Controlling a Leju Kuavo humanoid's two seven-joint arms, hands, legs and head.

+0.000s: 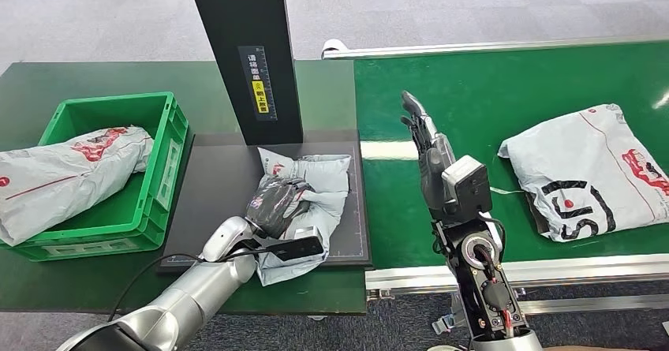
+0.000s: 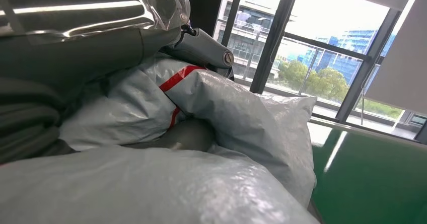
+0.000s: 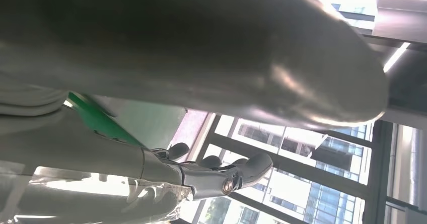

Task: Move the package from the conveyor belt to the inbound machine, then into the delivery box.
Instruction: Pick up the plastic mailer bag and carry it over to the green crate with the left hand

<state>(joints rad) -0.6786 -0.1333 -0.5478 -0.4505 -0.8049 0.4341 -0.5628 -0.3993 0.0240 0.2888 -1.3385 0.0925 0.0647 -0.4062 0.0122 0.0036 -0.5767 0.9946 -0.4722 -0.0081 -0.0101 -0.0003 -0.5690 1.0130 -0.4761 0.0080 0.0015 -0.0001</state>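
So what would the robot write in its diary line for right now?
stage: package on inbound machine plate | left hand: grips package | right hand: open above conveyor belt | delivery box: holds another package

A parcel-sorting work area: a green conveyor belt (image 1: 489,106) carries a grey mailing bag (image 1: 588,169), beside a dark scanning platform (image 1: 221,185), a green plastic crate (image 1: 162,142), grey carpet and tall office windows (image 2: 322,48).
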